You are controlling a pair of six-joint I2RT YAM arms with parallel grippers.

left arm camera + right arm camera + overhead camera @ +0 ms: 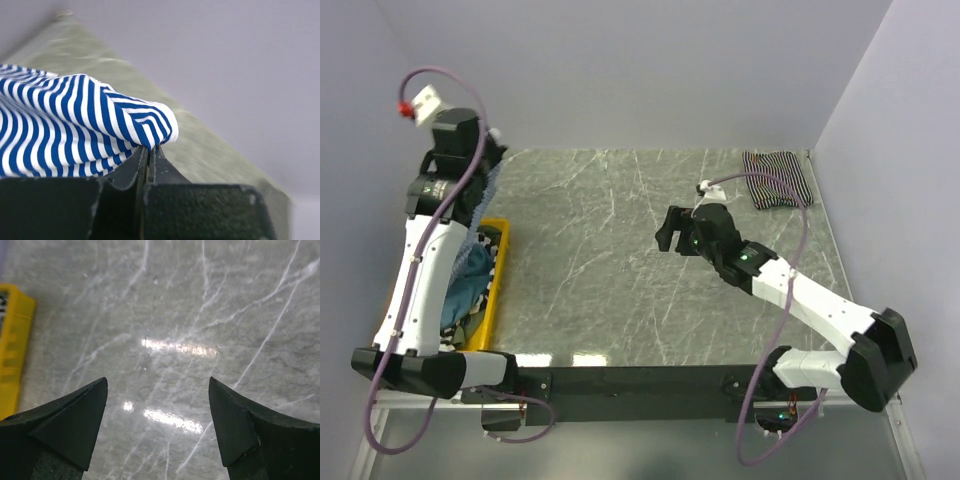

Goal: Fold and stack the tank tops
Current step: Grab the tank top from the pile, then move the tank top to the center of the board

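Left fingers (167,175) on blue-striped tank top (65,125)

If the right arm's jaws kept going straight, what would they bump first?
Probably the bare table: the right gripper tilts down at it. The yellow bin sits off to one side, out of that line.

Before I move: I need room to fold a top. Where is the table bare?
The widest bare stretch of grey marble table lies between the yellow plastic bin on the left and the open right end effector. Crowded: the far right corner, holding the black-and-white striped tank top, and the bin, where the left end effector grips a blue-and-white striped tank top.
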